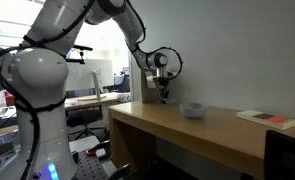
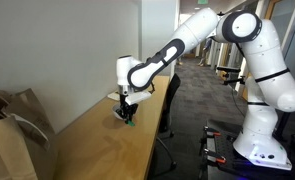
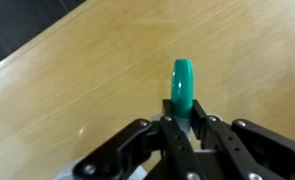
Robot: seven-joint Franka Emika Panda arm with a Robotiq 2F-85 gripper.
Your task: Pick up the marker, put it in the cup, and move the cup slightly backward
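Note:
My gripper (image 3: 183, 120) is shut on the marker (image 3: 182, 84), a slim teal-green stick that pokes out between the fingers. In both exterior views the gripper (image 1: 164, 93) (image 2: 125, 113) hangs just above the wooden table (image 1: 212, 135), near its end by the wall. The marker's green tip (image 2: 130, 121) shows below the fingers. The cup (image 1: 193, 109), a low light grey bowl, stands on the table a short way to the right of the gripper. I see only the cup's edge in the wrist view, at the bottom left.
A flat white-and-red book (image 1: 268, 119) lies further along the table. A brown paper bag (image 2: 9, 135) stands at the table's near end. The wall runs along the table's back edge. The robot base (image 2: 262, 150) stands on a black stand beside the table.

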